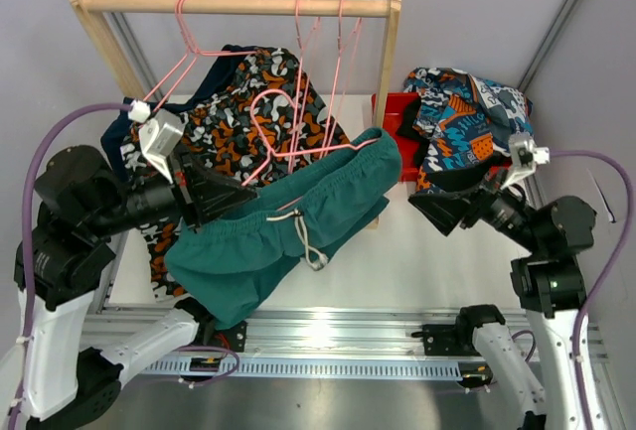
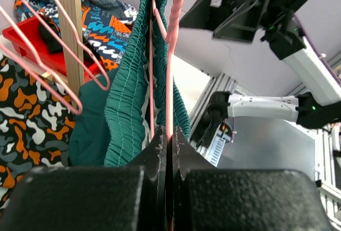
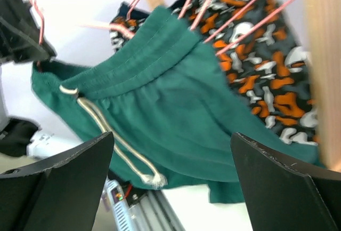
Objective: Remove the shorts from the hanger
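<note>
Two grippers: L gripper [image 2: 169, 135] clamped tight on pink hanger [image 2: 170, 81] w/ teal shorts [image 1: 298, 236] draped (6 o'clock of wooden rack [image 1: 238, 3]). R gripper [image 3: 170, 145] spread wide, empty, at shorts' 3 o'clock.

Perhaps five shorts [image 1: 288, 231], four pink hangers [image 2: 170, 81], one red bin [image 1: 396, 117]
</note>
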Controlling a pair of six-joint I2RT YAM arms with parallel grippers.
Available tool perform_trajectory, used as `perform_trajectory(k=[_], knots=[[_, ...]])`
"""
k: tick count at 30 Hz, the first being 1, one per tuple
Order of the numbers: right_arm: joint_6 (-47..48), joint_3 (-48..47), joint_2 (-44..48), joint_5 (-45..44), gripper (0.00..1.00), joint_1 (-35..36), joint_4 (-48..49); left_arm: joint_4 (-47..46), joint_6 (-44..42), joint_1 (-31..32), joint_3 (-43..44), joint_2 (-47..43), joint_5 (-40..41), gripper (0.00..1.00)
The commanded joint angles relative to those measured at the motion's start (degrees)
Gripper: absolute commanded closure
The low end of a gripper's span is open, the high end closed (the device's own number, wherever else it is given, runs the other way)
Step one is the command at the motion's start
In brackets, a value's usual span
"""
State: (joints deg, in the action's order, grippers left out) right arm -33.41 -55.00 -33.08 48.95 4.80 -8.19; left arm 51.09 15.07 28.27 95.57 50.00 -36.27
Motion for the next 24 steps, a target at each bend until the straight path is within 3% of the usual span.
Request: perform_trajectory(k=[1, 4, 6, 11, 18, 24], knots=[[4.3, -3.3, -4.7, -7.4, 0.00, 10.7, 3.4, -6.6, 3.3, 0.3, 5.4, 1.2, -1.4, 1.00], [12.5, -4.9, -10.0, -18.5, 0.01, 23.1, 0.2, -6.7, 3.6, 0.3, 7.2, 2.5, -1.2, 1.00], [16.0, -5.5, -11.8, -25.0, 0.01, 27.0, 0.2, -6.4, 3.7, 0.3, 8.1, 3.2, -0.9, 1.00], [17.7, -3.3, -13.2, -32.3, 0.01, 28.9, 4.0, -6.0, 3.3, 0.3, 8.3, 2.5, -0.5, 1.00], [22.6, 0.9, -4.6, -55.8, 0.00, 28.9, 6.4, -5.6, 2.9, 0.6, 8.0, 1.2, -0.2, 1.00], [22.3, 0.2, -7.8, -49.8, 0.01, 28.5, 7.4, -5.9, 3.3, 0.7, 9.4, 1.6, -1.3, 1.00]])
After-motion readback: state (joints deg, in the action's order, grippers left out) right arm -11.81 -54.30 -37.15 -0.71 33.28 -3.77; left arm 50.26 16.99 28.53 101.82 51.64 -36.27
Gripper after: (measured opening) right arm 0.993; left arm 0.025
